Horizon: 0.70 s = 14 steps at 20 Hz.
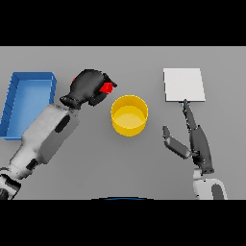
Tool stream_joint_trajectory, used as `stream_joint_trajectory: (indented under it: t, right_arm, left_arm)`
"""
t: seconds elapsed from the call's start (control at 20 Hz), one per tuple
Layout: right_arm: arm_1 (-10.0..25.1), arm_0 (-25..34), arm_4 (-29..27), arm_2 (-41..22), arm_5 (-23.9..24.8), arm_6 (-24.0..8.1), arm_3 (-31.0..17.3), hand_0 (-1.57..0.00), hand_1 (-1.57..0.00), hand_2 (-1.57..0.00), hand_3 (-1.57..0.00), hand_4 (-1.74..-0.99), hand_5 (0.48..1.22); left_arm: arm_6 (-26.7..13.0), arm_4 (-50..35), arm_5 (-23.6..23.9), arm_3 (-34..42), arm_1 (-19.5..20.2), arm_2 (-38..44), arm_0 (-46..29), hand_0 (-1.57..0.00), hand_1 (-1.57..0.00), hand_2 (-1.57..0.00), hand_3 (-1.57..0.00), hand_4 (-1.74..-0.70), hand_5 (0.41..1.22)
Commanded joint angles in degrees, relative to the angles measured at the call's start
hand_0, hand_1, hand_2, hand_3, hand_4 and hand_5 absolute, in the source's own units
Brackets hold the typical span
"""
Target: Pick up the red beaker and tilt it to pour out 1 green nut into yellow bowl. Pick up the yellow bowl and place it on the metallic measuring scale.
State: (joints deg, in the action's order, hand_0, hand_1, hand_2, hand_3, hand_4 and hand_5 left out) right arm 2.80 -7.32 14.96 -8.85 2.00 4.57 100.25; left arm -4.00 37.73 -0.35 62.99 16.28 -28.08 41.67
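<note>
I count one red beaker (107,87), one yellow bowl (129,115), one metallic measuring scale (184,84) and one blue tray (28,103) on the plain grey worktop (120,163). My left hand (88,87) has its fingers curled round the beaker, hiding most of it, with the bowl just right of them. My right hand (194,141) rests with straight, spread fingers, tips touching the scale's near edge; I cannot make out any green nut.
</note>
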Motion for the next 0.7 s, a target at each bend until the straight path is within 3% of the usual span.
stream_joint_trajectory:
  t: [0.0, 0.15, 0.3, 0.65]
  right_arm:
    - [0.0, -0.3, -0.5, 0.2, -0.1, 0.3, 0.3, 0.00, 0.00, 0.00, 0.00, -1.269, 0.722]
    - [-0.1, 0.6, -0.4, 0.3, -0.2, 0.5, -0.8, 0.00, 0.00, 0.00, 0.00, -1.264, 0.717]
    - [-0.2, 1.2, -0.7, 0.8, 0.3, 1.1, -1.4, 0.00, 0.00, 0.00, 0.00, -1.258, 0.697]
    - [-1.4, 0.4, -0.2, 0.5, 1.4, 1.1, -1.3, 0.00, 0.00, 0.00, 0.00, -1.198, 0.650]
  left_arm:
    - [0.3, 1.8, -0.4, -1.5, 0.8, -1.3, 1.7, -1.57, -1.57, -1.57, -1.57, -1.74, 1.166]
    - [0.8, 6.3, -3.4, -4.5, 1.2, -6.5, 6.4, -1.57, -1.57, -1.57, -1.57, -1.74, 1.193]
    - [2.1, 10.4, -7.2, -7.1, 2.3, -11.6, 10.8, -1.57, -1.57, -1.57, -1.57, -1.61, 1.206]
    - [4.5, 16.2, -15.0, -12.5, 1.1, -22.1, 20.0, -1.57, -1.57, -1.57, -1.57, -1.71, 1.218]
